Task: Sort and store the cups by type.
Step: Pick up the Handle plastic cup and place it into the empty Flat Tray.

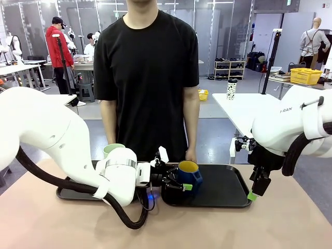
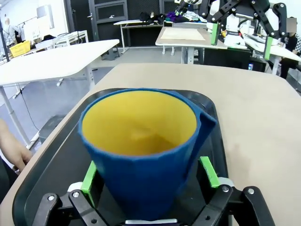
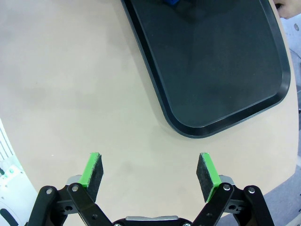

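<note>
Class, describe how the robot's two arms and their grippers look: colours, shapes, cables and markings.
Both arms have smooth, rounded white shells. A thick black cable loops under the left arm, which has a grey band at its wrist; the right arm carries dark lettering and a black hose. The left gripper and right gripper are black linkages with green-backed finger pads.

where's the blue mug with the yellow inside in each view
Front view: dark blue mug with yellow inside, low centre, on the black tray's left end.
Left wrist view: fills the centre, between the left gripper's pads.
Right wrist view: blue sliver at the top edge.
Shared landmark: the black tray.
</note>
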You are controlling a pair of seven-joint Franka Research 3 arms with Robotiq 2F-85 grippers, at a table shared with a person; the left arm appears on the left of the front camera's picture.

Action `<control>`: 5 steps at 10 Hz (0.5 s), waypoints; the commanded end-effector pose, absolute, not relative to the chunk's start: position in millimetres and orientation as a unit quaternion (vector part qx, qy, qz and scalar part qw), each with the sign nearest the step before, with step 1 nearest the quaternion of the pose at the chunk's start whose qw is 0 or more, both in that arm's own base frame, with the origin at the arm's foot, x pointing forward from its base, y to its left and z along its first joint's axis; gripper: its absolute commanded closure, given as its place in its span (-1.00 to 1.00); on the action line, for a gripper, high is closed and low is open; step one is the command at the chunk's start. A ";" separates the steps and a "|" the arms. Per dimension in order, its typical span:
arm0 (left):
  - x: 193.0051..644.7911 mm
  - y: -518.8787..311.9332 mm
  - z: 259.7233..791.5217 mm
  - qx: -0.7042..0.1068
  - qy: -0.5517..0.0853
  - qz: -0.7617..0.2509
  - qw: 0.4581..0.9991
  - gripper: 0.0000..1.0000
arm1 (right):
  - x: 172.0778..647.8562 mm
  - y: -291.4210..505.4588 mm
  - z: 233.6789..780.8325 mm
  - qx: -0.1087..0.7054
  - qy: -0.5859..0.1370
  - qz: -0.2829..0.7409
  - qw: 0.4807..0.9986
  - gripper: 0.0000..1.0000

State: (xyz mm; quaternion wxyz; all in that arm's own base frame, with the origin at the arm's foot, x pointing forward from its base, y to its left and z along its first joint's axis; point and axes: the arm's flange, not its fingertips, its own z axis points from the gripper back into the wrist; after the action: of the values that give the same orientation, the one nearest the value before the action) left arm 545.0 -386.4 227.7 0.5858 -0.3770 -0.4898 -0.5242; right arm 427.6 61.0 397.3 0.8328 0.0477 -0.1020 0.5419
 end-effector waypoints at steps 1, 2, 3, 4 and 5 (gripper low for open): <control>524.2 -375.8 231.7 -0.357 -0.495 -0.514 0.603 -1.00 | 427.8 59.4 396.0 0.045 -0.104 0.547 0.830 -1.00; 520.5 -372.6 232.6 -0.352 -0.493 -0.516 0.606 -1.00 | 427.8 59.4 396.0 0.045 -0.104 0.547 0.830 -1.00; 515.6 -369.6 234.3 -0.342 -0.490 -0.519 0.611 -1.00 | 427.8 59.4 396.0 0.045 -0.104 0.547 0.830 -1.00; 513.7 -365.0 235.7 -0.332 -0.491 -0.518 0.617 -1.00 | 427.8 59.4 396.0 0.045 -0.104 0.547 0.830 -1.00; 511.9 -359.6 237.2 -0.329 -0.495 -0.513 0.619 -1.00 | 427.8 59.4 396.0 0.045 -0.104 0.547 0.830 -1.00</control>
State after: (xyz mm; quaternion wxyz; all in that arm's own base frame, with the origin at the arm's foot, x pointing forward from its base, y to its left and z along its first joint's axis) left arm 523.0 -364.4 234.3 0.6119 -0.3500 -0.4825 -0.5200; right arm 427.6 61.1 397.3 0.8328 0.0477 -0.1020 0.5420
